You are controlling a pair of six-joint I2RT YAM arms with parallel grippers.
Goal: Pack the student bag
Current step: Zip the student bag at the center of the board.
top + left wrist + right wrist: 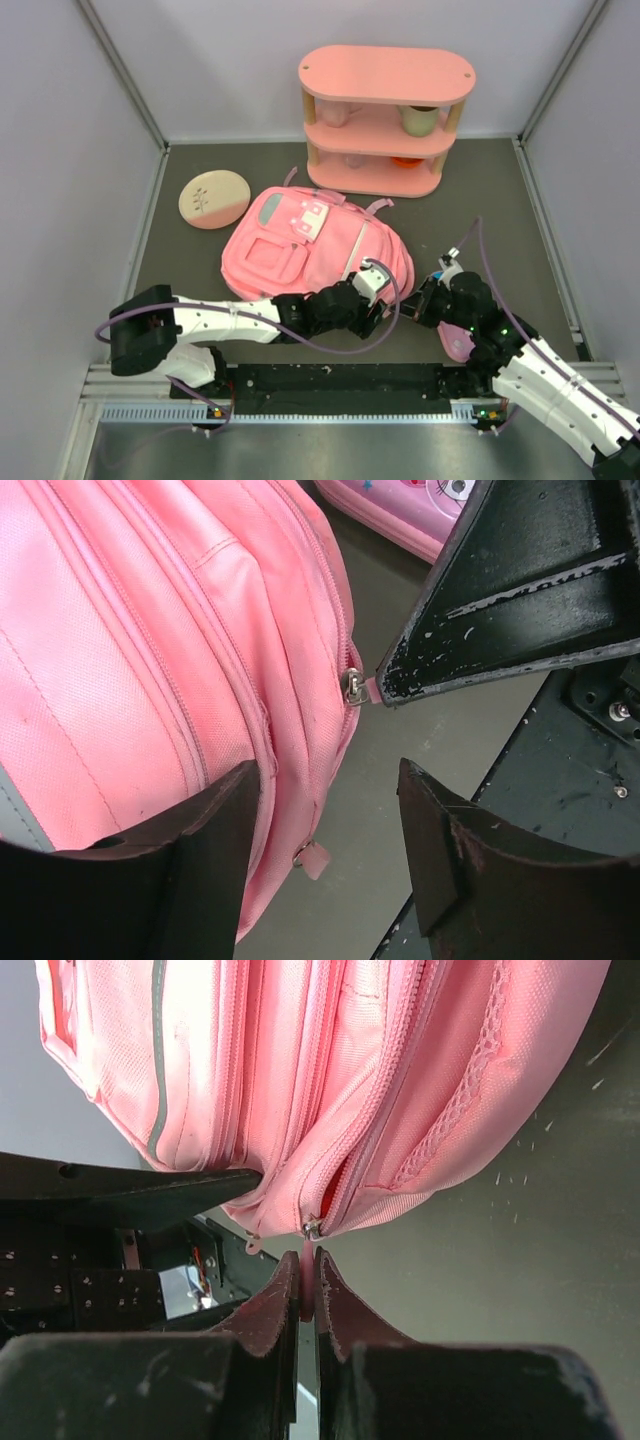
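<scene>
The student bag [300, 250] lies flat in the middle of the table, a big pink backpack with its front pockets facing up. At its near right corner both grippers meet. My right gripper [307, 1257] is shut on a pink zip pull [307, 1295] of the bag's main zip, where a short red gap shows. In the left wrist view those right fingers [520, 590] pinch that pull [368, 689]. My left gripper [328, 780] stands open astride the bag's edge [150, 660]. A second pink pull tab [314, 859] hangs loose between its fingers.
A purple-pink pencil case [458, 342] lies under my right arm, close to the bag's corner. A pink three-tier shelf [385, 75] with cups stands at the back. A round beige-and-pink disc [214, 200] lies left of the bag. Grey walls close in both sides.
</scene>
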